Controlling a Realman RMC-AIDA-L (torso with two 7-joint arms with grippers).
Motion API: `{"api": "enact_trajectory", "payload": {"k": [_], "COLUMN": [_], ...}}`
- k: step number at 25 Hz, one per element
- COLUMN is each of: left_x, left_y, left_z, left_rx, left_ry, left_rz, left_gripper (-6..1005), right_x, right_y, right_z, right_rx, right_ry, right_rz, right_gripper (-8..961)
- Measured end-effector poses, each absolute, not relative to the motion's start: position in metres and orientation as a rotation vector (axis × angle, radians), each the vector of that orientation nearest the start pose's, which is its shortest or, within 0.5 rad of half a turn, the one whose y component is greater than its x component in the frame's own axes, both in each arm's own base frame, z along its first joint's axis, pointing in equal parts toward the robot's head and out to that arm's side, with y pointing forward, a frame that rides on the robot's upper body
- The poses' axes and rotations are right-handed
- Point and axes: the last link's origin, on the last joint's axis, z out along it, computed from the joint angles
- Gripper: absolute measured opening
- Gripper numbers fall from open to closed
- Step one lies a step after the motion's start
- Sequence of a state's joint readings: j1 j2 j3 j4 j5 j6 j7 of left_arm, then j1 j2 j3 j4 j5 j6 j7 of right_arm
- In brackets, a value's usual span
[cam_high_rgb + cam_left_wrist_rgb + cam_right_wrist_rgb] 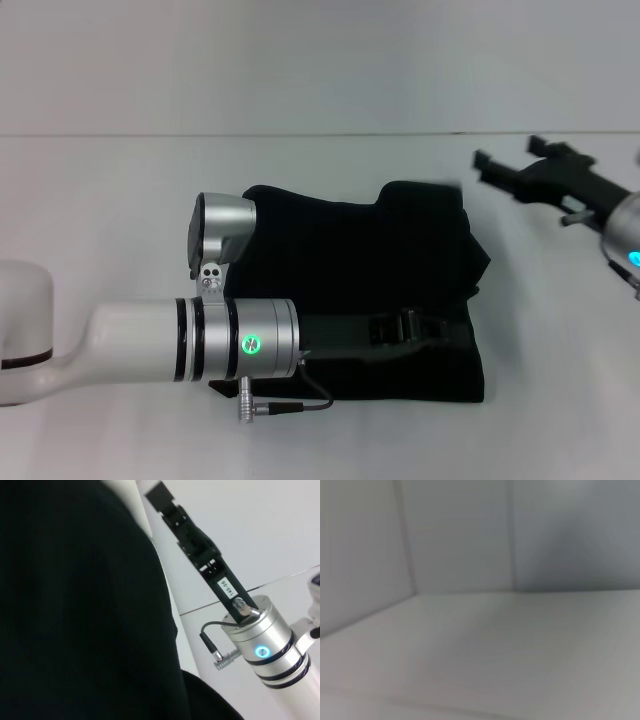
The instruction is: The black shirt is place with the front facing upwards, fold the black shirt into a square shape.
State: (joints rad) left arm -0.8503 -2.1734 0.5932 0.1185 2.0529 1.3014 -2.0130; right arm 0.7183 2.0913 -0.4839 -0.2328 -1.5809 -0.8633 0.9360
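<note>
The black shirt [400,270] lies folded into a rough rectangle in the middle of the white table, plain black side up; no lettering shows. My left arm reaches over it from the left, and my left gripper [404,327] is low over the shirt's front right part, black against black. The shirt fills the near side of the left wrist view [75,605]. My right gripper [510,157] is open and empty above the bare table, off the shirt's far right corner. It also shows in the left wrist view [162,497].
The white table [300,100] runs back past a seam line. The right wrist view shows only blurred table [495,655] and wall. A cable and plug [265,407] hang from my left wrist by the shirt's front edge.
</note>
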Motion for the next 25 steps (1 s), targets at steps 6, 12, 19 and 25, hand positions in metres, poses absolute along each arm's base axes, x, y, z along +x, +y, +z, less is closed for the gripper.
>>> {"api": "enact_trajectory", "payload": {"k": [6, 12, 19, 25], "left_x": [-0.172, -0.145, -0.161, -0.216], "left_y": [0.329, 0.318, 0.321, 0.342], "left_z": [-0.127, -0.106, -0.076, -0.049], "left_rx": [-2.587, -2.79, -2.765, -2.367], "left_ry": [-1.924, -1.816, -1.696, -1.697], "left_rz": [-0.89, -1.134, -1.258, -1.286], "left_gripper": [124, 266, 414, 615], "right_x": [0.307, 0.294, 0.272, 0.273], "right_y": [0.387, 0.357, 0.346, 0.342], "right_z": [0.001, 0.002, -0.022, -0.051], "right_rx": [-1.811, -1.897, -2.166, -2.348], "right_ry": [0.878, 0.78, 0.67, 0.65], "right_rz": [0.885, 1.081, 1.054, 0.868], "right_gripper": [941, 942, 942, 942]}}
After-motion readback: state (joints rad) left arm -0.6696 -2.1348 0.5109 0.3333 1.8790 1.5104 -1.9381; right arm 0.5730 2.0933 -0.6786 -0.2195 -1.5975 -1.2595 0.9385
